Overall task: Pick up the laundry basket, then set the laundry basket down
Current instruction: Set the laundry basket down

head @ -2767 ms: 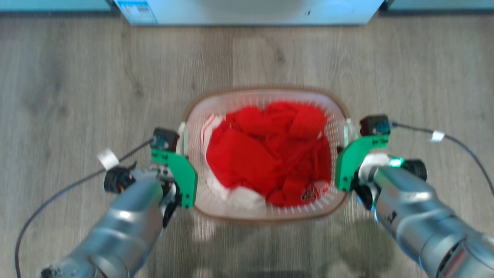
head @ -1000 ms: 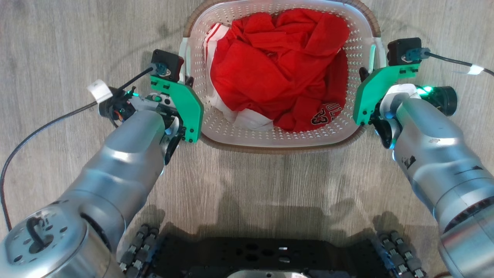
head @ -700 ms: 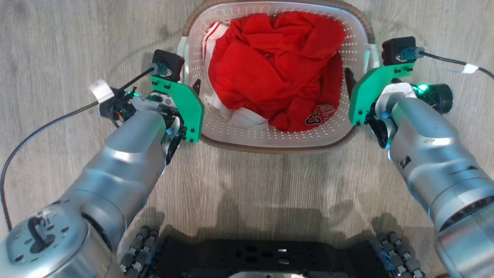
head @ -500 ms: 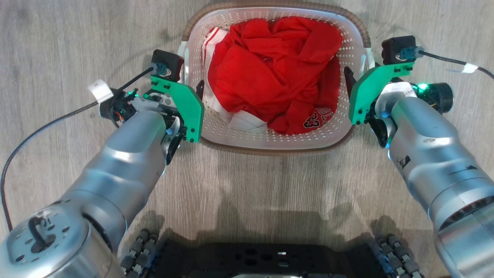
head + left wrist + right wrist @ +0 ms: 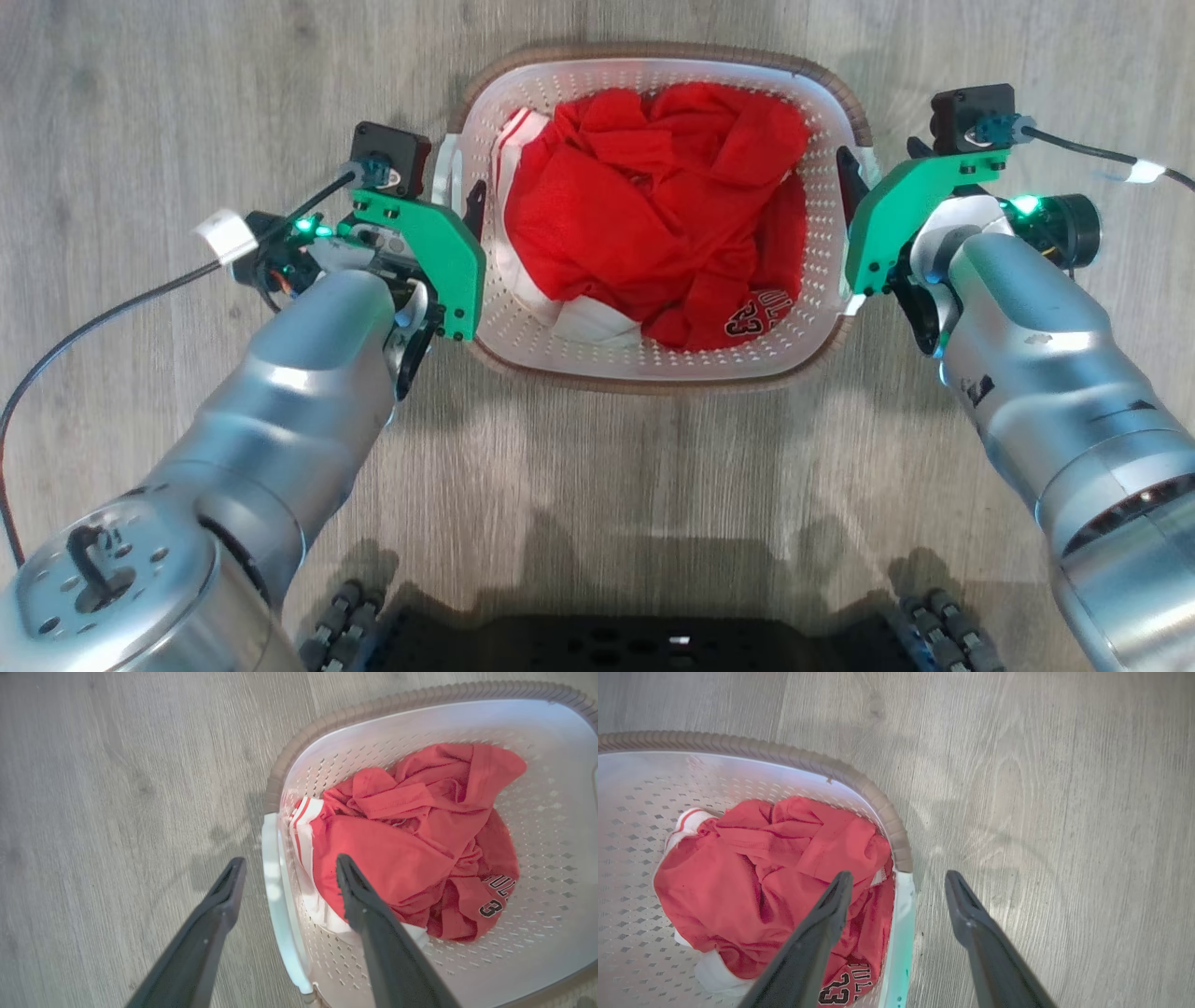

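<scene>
Grey wood-grain flooring covers the work area in front of you. Locate the laundry basket at the upper centre of the head view, between the two arms and ahead of the dark robot base. It contains a crumpled red garment with white trim and a printed number.

Check the left gripper in the left wrist view. Its fingers are spread wide and straddle the left handle. The outer finger lies over the floor and the inner finger lies over the garment. A gap shows on each side of the handle, so nothing is clamped.

Check the right gripper in the right wrist view. Its fingers are likewise spread wide across the right handle, one over the garment and one over the floor. It grips nothing.

You cannot tell from these views whether the basket's underside touches the floor.
</scene>
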You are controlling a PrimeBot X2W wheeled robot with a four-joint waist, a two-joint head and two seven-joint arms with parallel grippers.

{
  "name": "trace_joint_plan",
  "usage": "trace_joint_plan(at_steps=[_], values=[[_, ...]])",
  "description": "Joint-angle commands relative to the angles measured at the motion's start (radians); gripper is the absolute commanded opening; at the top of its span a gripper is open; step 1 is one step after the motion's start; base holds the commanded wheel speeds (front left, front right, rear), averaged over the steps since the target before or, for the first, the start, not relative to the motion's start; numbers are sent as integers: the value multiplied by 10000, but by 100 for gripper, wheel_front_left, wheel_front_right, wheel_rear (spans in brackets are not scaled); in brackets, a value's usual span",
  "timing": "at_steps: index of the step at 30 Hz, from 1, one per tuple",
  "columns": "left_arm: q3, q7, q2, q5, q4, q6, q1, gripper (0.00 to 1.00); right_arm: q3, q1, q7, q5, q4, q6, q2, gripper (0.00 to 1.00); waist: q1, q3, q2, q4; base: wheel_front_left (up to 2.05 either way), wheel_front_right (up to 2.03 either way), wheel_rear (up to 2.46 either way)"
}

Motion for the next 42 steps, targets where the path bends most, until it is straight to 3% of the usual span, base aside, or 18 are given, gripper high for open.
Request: trace_joint_plan(at_steps=[1, 9, 13, 19, 25, 34, 42], values=[[133, -241, 194, -120, 16, -17, -18, 100, 64, 444, -282, -32, -134, 27, 216, 100, 1, -208, -1, -32, 0, 0, 0], [564, -506, 230, 23, -115, 42, -42, 100, 152, 503, -879, -82, -291, 27, 217, 100, 1, -803, -1, -88, 0, 0, 0], [1541, -513, 593, 580, -1118, 367, 114, 100, 10, 584, -1000, -323, -678, 27, 217, 100, 1, -1230, -1, -132, 0, 0, 0], [3670, -515, 1260, 2466, -3371, 1082, 1348, 100, -1334, 1352, -1008, -1380, -2342, 27, 81, 100, 1, -2036, -1, -259, 0, 0, 0], [5684, -516, 1491, 4569, -5415, 1396, 3098, 100, -2881, 2670, -1010, -2660, -4022, 27, 179, 100, 1, -2923, -1, -405, 0, 0, 0], [7983, -516, 1273, 6832, -7663, 1527, 5532, 100, -3256, 4586, -1011, -2922, -6253, 27, 215, 100, 1, -4309, -1, -511, 0, 0, 0], [9115, -516, 989, 7867, -9145, 1222, 7329, 100, -3515, 6095, -1011, -3129, -7767, 27, 216, 100, 1, -5360, -1, -550, 0, 0, 0]])
